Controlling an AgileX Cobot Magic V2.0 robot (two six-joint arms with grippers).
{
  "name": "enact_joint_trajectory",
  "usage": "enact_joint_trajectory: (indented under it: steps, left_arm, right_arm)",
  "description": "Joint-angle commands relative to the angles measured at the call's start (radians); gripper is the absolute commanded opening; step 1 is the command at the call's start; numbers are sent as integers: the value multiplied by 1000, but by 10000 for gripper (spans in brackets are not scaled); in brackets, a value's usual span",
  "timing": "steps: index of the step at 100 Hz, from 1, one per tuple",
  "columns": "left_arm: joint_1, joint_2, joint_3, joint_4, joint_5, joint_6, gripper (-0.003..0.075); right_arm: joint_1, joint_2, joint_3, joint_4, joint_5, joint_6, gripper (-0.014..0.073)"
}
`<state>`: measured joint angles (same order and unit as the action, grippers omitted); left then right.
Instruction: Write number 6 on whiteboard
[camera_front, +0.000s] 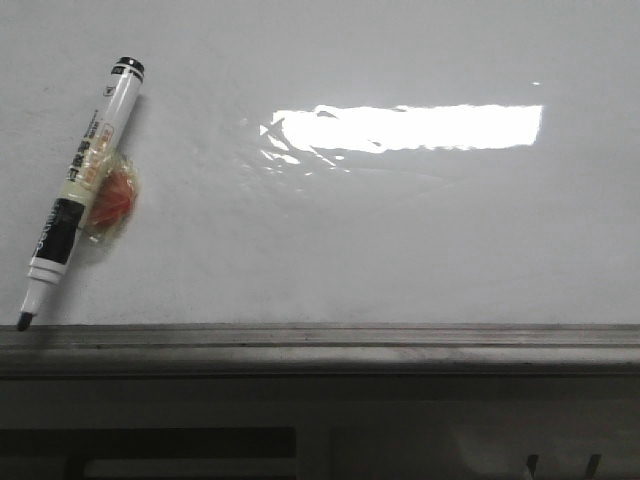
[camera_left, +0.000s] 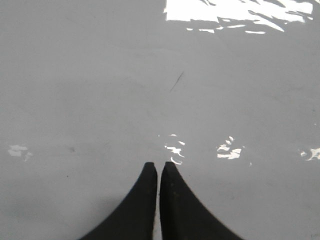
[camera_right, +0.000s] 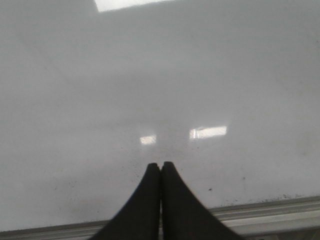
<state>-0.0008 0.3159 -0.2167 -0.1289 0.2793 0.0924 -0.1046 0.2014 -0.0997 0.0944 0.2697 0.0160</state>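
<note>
The whiteboard (camera_front: 400, 230) lies flat ahead of me, glossy white, with a bright rectangular glare (camera_front: 410, 127) toward its far side and a grey rail (camera_front: 330, 337) along its near edge. No drawn 6 is visible on it. A marker (camera_front: 82, 187) lies uncapped at the left, tilted, tip toward the rail, with a small orange wrapped object (camera_front: 113, 205) touching its right side. My left gripper (camera_left: 159, 167) is closed on nothing above bare board. My right gripper (camera_right: 160, 166) is likewise closed and empty, near the rail.
</note>
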Motion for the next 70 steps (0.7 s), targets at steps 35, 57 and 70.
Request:
enact_joint_trajectory:
  steps: [35,57,70]
  left_arm:
    - [-12,166,-82,-7,-192,-4,73]
    - [-12,166,-82,-15,-234,-4,351]
    - [-12,166,-74,-29,-336,-4,388]
  right_arm:
    - [0,137,-94,3,-46,-2,-63]
    - [0,137,-94,3,-43,-2,-63]
    - [0,137,-94,3,-43,-2,-63]
